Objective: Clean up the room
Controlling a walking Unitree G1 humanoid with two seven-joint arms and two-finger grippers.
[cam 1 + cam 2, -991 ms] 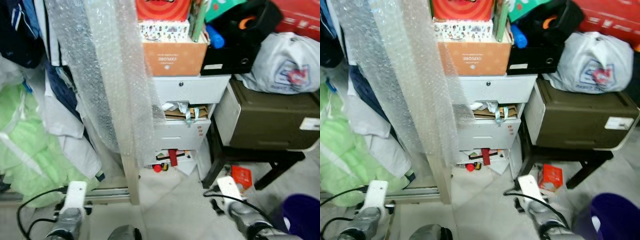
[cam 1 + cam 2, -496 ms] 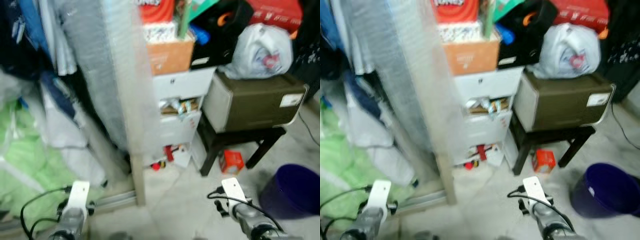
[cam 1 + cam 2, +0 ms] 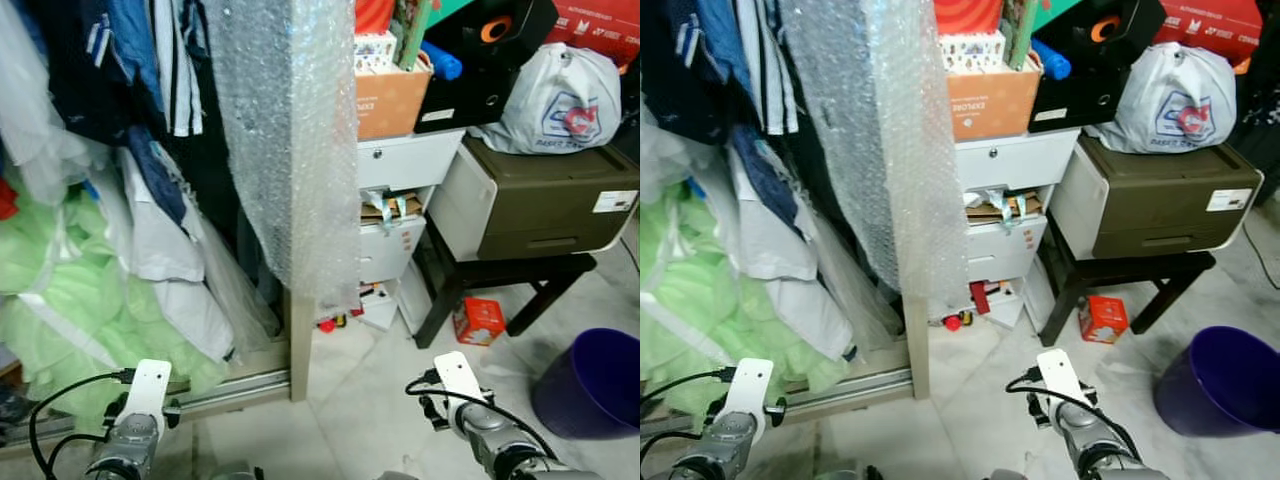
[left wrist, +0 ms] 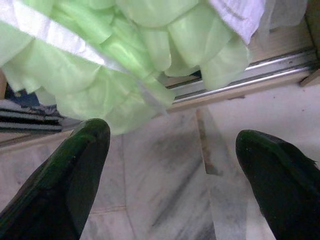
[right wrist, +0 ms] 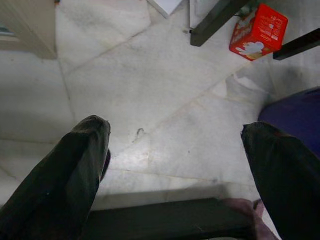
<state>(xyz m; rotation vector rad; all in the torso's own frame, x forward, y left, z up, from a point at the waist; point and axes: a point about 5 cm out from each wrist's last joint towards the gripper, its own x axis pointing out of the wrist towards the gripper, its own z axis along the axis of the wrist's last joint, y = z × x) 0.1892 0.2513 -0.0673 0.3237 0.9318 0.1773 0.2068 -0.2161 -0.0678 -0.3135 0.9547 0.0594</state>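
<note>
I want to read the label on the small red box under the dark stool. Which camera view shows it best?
The right wrist view: the red box is largest there, its printed top facing the camera, beside the stool leg. Both eye views show the box smaller and farther off.

Purple bin point(image 3: 590, 385): cut by the right edge of the left eye view; its inside is not visible.
Drawer unit point(image 3: 1008, 215): its left side is hidden behind the hanging bubble wrap point(image 3: 885, 130).
Open middle drawer: papers poke out, too small to tell apart.
Small items under the drawer unit point(image 3: 975, 305): red bits, too small to identify.
Red carton point(image 5: 258, 32): printing too small to read.
Boxes on top of the unit point(image 3: 395, 60): cut off by the top edge.
Green fabric heap point(image 4: 125, 60): runs past the picture edges.
Dark bar on the floor point(image 5: 165, 220): cannot tell what it is.
</note>
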